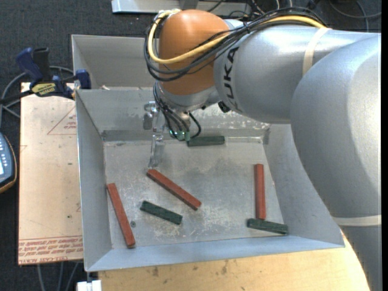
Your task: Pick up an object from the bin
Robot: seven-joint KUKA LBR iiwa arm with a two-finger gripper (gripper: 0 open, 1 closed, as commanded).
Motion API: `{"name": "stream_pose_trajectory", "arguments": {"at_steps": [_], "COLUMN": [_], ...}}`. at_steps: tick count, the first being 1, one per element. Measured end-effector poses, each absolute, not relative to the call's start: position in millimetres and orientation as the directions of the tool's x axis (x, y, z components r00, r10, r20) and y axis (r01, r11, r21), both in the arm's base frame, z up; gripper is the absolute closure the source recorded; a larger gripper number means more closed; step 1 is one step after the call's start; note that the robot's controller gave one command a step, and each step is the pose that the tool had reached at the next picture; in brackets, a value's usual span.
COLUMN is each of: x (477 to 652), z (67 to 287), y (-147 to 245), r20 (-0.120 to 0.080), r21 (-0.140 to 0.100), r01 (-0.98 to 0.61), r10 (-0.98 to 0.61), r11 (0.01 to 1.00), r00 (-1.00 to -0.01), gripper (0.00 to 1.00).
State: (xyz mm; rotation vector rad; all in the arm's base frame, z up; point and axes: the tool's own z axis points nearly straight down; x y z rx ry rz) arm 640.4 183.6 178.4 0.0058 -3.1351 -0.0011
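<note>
My gripper [154,161] hangs low over the left-centre of the bin floor, under the orange wrist cover. Its tip is just above the upper-left end of a red flat bar [173,188], which lies slanted in the middle of the bin. Nothing shows held in the gripper. To the gripper's right, a dark green bar [205,141] lies against the back wall. Another short dark green bar [161,212] lies in front of the red one.
A long red bar [120,214] lies along the left wall. On the right side a red bar [259,191] lies lengthwise, with a dark green bar [267,226] at its near end. The arm covers the bin's back right.
</note>
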Motion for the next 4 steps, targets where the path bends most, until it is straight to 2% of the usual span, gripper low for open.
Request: {"name": "stream_pose_trajectory", "arguments": {"at_steps": [1, 2, 3, 4], "x": [619.4, 561.2, 564.4, 594.6], "z": [77, 70, 72, 240], "y": [141, 116, 117, 113], "r20": [0.003, 0.005, -0.002, -0.012], "r21": [0.002, 0.002, 0.002, -0.004], "r01": [-0.323, -0.365, -0.365, -0.51], "r10": [-0.323, -0.365, -0.365, -0.51], "r11": [0.946, 0.931, 0.931, 0.86], "r00": [-0.946, -0.931, -0.931, -0.86], "gripper": [0.0, 0.0, 1.0, 1.0]}}
